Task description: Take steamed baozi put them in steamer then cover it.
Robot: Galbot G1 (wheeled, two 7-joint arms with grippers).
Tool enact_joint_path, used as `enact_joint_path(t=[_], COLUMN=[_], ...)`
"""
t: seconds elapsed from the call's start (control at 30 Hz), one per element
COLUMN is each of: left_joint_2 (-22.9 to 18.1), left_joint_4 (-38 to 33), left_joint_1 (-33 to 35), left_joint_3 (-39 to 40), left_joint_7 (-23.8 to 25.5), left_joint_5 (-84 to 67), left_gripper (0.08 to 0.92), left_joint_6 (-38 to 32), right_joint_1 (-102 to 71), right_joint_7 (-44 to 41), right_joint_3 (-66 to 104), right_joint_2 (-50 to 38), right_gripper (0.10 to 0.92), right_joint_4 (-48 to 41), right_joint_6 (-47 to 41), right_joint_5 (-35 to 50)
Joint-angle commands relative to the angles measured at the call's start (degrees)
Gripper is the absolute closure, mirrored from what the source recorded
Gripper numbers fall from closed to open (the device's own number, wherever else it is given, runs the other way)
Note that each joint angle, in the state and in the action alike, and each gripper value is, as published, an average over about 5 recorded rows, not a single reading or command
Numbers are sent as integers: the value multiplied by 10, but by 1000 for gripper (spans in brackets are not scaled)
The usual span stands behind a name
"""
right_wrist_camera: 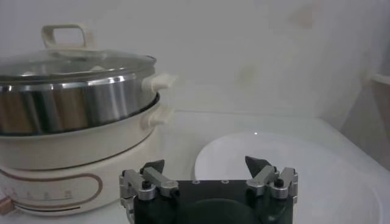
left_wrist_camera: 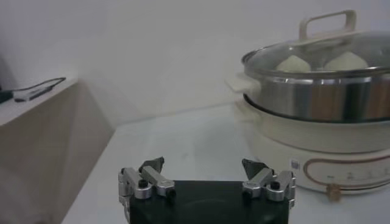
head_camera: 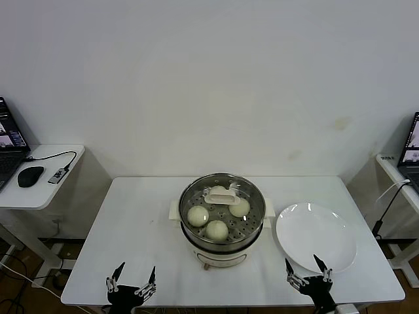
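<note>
Sitting between both open grippers (head_camera: pixel 131 276) (head_camera: pixel 306 267): covered steamer (head_camera: pixel 222 219).

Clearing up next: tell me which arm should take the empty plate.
Right. The right end effector is open at the plate's near rim; the left end effector is beyond the covered steamer, farther from the plate.

4 baozi (head_camera: pixel 198 215), 1 steamer (head_camera: pixel 222 245), 1 lid (head_camera: pixel 222 194), 1 plate (head_camera: pixel 316 237).

A lab or office: bare white wall (head_camera: pixel 209 78), side desk (head_camera: pixel 39 176) with laptop (head_camera: pixel 10 140) and mouse (head_camera: pixel 30 176).
</note>
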Motion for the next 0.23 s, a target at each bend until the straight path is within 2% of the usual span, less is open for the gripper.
enact_joint_path(t=[0.03, 0.23], left_joint_2=[0, 0], left_joint_4=[-1, -8], left_joint_1=[5, 11], left_joint_3=[-10, -18], left_joint_7=[9, 19], left_joint_5=[-17, -18], left_gripper=[177, 177], left_joint_6=[-4, -4], right_joint_1=[1, 5], right_joint_7=[-3, -4], right_joint_3=[0, -1], right_joint_2=[-1, -2], right_gripper=[203, 203], right_joint_4=[-2, -7], right_joint_6=[-1, -1], right_joint_5=[-4, -3])
